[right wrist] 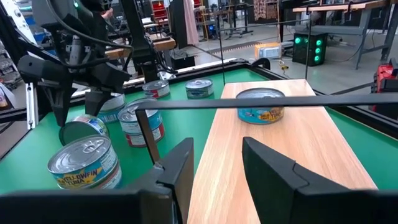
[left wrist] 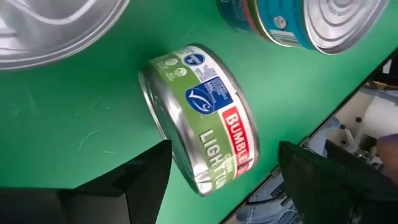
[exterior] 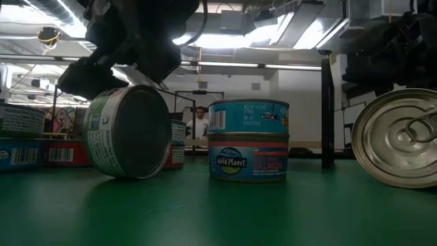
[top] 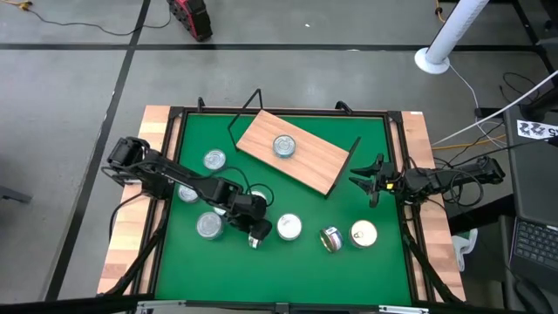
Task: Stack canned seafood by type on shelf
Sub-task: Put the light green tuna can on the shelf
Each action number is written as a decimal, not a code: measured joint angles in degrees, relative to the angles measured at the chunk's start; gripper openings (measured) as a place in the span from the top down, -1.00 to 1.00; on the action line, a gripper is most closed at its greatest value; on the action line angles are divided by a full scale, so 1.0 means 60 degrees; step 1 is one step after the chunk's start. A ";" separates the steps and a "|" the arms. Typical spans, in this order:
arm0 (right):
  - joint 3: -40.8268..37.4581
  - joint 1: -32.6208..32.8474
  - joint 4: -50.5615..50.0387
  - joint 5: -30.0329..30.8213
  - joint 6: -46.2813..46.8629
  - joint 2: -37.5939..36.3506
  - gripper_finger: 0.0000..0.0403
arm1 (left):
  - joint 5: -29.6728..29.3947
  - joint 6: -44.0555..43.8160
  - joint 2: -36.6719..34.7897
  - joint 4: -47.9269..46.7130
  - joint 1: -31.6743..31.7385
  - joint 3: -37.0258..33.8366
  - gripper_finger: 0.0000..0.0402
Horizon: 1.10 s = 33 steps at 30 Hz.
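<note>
Left pincer (top: 255, 237) low over the green tabletop (top: 366, 270), fingers (left wrist: 134, 180) spread apart and clamped on nothing. Directly ahead of it, between the finger lines but not touching either, a Bumble Bee light tuna tin (left wrist: 202, 118) standing on its edge, silver base facing the low camera (exterior: 130, 131). Just beyond that tin, a two-tin stack (exterior: 248, 140): a teal tin on top of a Wild Planet salmon tin. Close beside the pincer, further silver-lidded tins (top: 209, 225) lying flat, another (top: 214, 160) near the arm's forearm.

Right pincer (top: 370, 182) hanging at the shelf's (top: 318, 161) end, fingers (right wrist: 177, 171) parted, empty. Ahead of it on the wooden board, one blue-labelled tin (right wrist: 260, 104). Nearer that pincer on the tabletop, a tipped tin (top: 330, 238) and a silver-topped tin (top: 364, 233).
</note>
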 joint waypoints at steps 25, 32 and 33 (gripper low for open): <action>0.0000 0.0000 -0.0013 0.0002 -0.0001 -0.0004 0.33 | 0.0031 -0.0280 0.0047 -0.0331 0.0048 0.0000 0.30; 0.0000 0.0000 -0.0008 -0.0002 -0.0004 -0.0001 0.33 | 0.0099 0.0237 -0.0570 0.0539 0.0415 0.0000 0.30; 0.0000 0.0000 -0.0011 0.0000 0.0000 0.0000 0.33 | 0.0096 0.0329 -0.0667 0.0603 0.0512 0.0000 0.30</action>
